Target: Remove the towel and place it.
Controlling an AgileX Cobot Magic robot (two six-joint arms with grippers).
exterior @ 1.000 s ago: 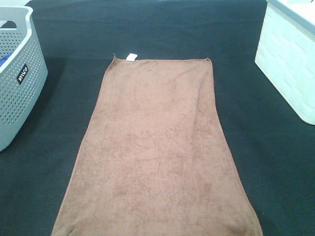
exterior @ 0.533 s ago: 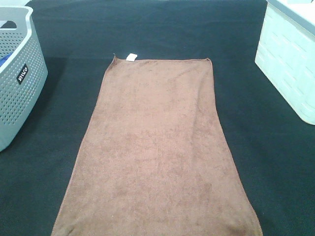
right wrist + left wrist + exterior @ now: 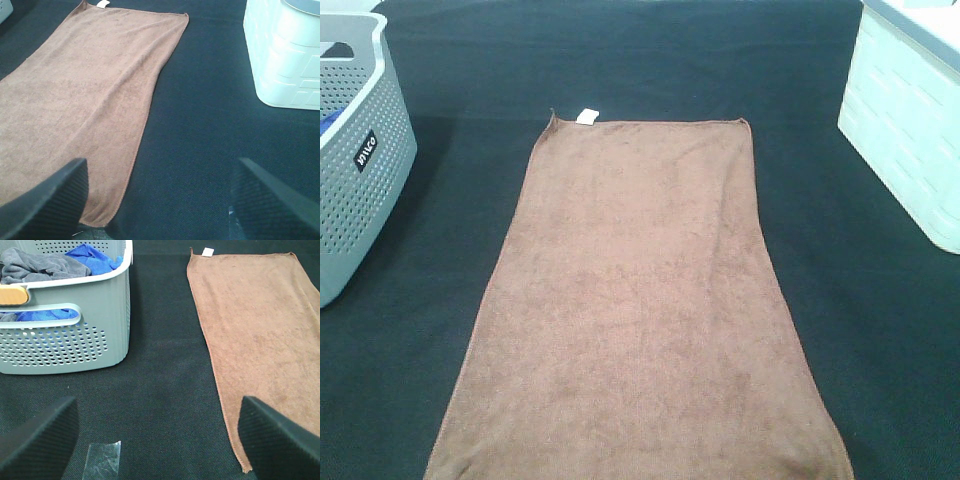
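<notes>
Towel (image 3: 640, 300) flat, between hands | left hand (image 3: 157, 440), right hand (image 3: 160, 200) wide open, empty

Towel (image 3: 640, 300) near end cut off by exterior view's bottom edge. Grey basket (image 3: 355, 150) & white bin (image 3: 905, 130) only partly in frame. Basket label (image 3: 366, 150) unreadable.

One brown towel (image 3: 640, 310) lies flat on one black table cloth (image 3: 650, 60). It carries one small white tag (image 3: 586, 116). There are two containers: one grey perforated basket (image 3: 360, 170) and one white bin (image 3: 905, 130). The basket holds at least two cloths, one grey cloth (image 3: 40, 266) and one blue cloth (image 3: 92, 255). One strip of clear tape (image 3: 103, 460) sits on the table cloth. Two grippers show, the left gripper (image 3: 160, 440) and the right gripper (image 3: 160, 197).
</notes>
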